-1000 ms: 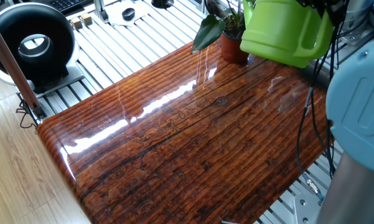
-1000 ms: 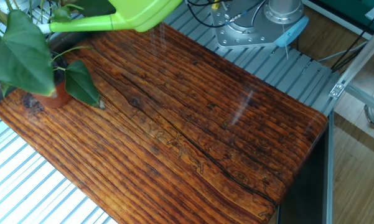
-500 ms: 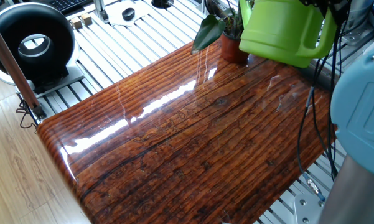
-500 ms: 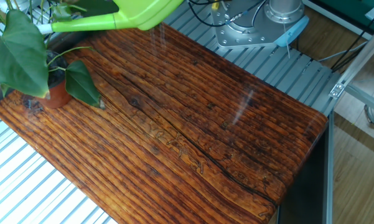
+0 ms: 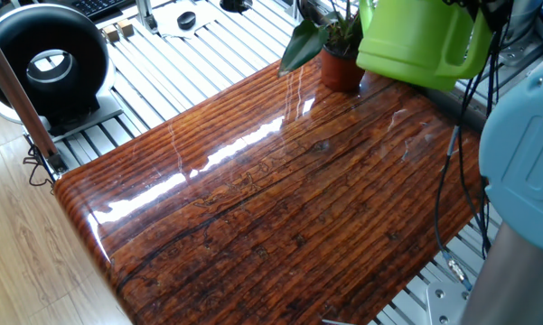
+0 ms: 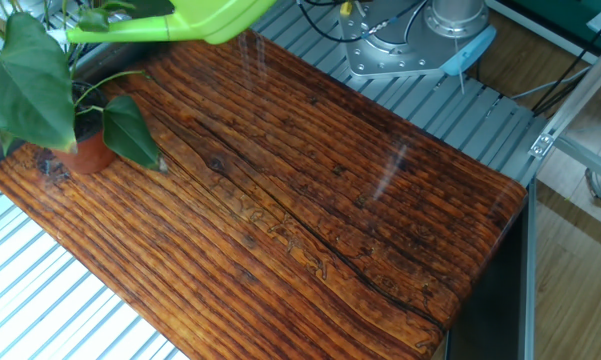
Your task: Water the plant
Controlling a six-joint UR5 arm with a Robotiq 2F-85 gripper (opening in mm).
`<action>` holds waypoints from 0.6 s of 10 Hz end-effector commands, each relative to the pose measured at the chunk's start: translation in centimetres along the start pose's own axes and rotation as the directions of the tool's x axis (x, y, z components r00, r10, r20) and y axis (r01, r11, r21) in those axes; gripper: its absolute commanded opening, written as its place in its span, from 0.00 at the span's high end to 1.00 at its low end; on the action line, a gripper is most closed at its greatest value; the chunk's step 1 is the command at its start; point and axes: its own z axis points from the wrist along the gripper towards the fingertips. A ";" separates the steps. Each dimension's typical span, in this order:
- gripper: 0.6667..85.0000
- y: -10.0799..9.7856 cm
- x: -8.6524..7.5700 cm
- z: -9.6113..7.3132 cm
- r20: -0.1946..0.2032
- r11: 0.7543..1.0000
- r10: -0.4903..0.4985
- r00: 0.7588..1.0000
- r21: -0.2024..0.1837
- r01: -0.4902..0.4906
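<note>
The plant [image 5: 341,65] stands at the far corner of the wooden table [image 5: 280,208]; it has broad dark green leaves and a small terracotta pot [image 6: 85,155]. A lime-green watering can [image 5: 420,41] hangs in the air just right of it, and its spout [image 6: 130,30] reaches over the leaves. My gripper [image 5: 474,7] shows only as a dark shape at the can's handle, cut off by the top edge; the can is off the table, carried by it. No stream of water is visible.
A black ring-shaped device [image 5: 50,63] sits on the slatted metal bench at the left. My blue-grey arm [image 5: 524,153] and black cables [image 5: 452,181] fill the right side. The arm's base [image 6: 450,20] is bolted beyond the table.
The watering can has shifted slightly right. Its spout still sits over the leaves. The plant has not moved.
</note>
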 end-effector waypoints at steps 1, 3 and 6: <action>0.99 -0.7 0.3 0.3 -0.002 1.000 -0.003 1.000 0.009 0.003; 0.99 -0.5 0.2 0.1 -0.004 1.000 -0.001 1.000 0.006 0.001; 0.99 -0.2 -0.6 0.1 0.026 1.000 -0.029 0.999 -0.008 0.030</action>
